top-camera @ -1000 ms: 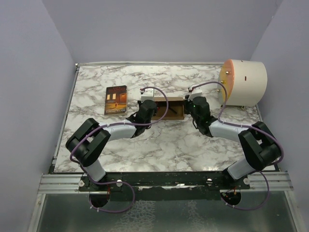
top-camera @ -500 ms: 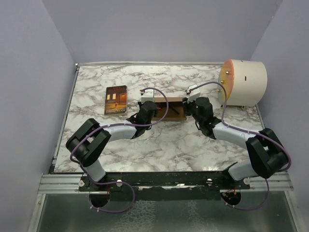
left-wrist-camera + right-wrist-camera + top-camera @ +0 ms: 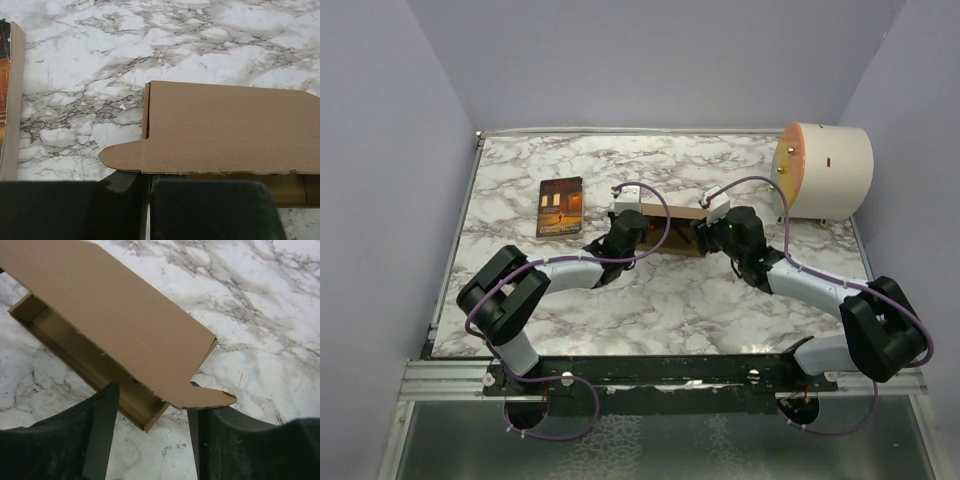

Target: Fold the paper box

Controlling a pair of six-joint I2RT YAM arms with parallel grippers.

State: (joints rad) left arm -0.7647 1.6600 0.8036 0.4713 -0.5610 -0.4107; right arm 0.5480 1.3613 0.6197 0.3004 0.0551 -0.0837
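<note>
The left claw (image 3: 148,182) is seen pressed together at the near edge of the paper box (image 3: 225,135). The right claw (image 3: 152,405) is spread, with a finger on each side of one end corner. The brown corrugated box is laid mid-counter (image 3: 720,300), its long axis left to right. The open tray under the lid is shown by the top view and both wrist views. A rounded tab is seen in each wrist view.

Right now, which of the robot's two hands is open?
The right hand: its fingers stand spread apart, with a corner of the paper box showing between them. The left hand is shut tight.
</note>
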